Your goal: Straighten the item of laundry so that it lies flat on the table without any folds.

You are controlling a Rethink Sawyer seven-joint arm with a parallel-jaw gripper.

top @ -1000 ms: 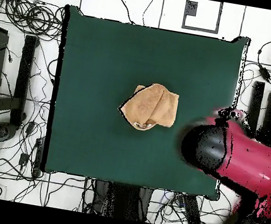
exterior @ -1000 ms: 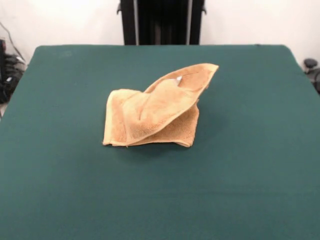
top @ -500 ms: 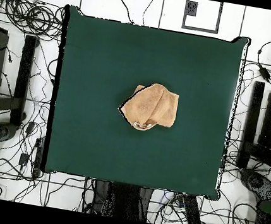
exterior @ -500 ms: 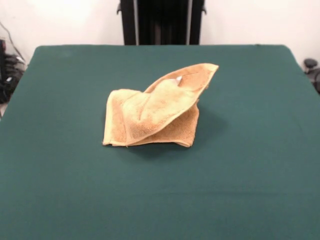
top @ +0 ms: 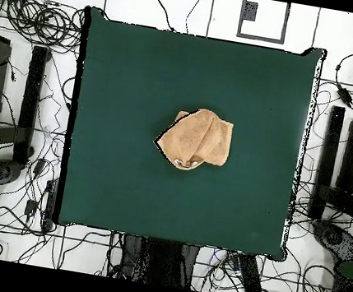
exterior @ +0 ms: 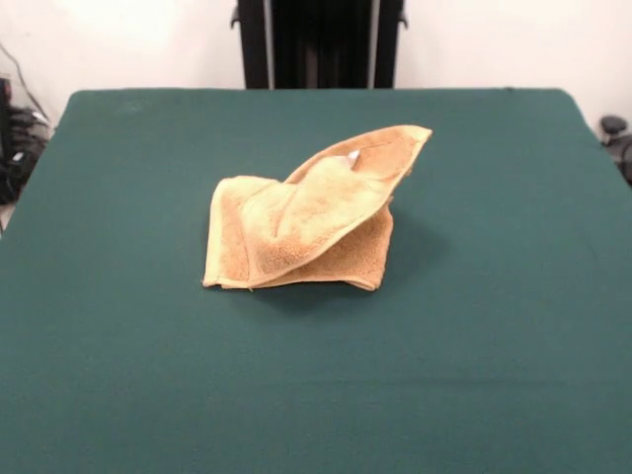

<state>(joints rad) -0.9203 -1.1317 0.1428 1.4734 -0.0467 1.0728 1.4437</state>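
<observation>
While the front view looks the same as a second ago, the towel [exterior: 301, 222] is still bunched in folds mid-table [exterior: 513, 326], one flap poking up at the far right. From overhead, the red arm that was by the right edge has swung clear, so the towel [top: 197, 139] sits untouched. There's no claw in sight, so I can't tell its state, and nothing's been flattened yet.

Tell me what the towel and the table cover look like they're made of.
The towel looks like golden-tan terry cloth: a fuzzy, looped, matte pile with flatter hemmed edges, soft enough to hold folds. The table seems covered in dark green felt-like fabric: flat, matte, no shine or visible weave. What lies under that cover cannot be told.
</observation>
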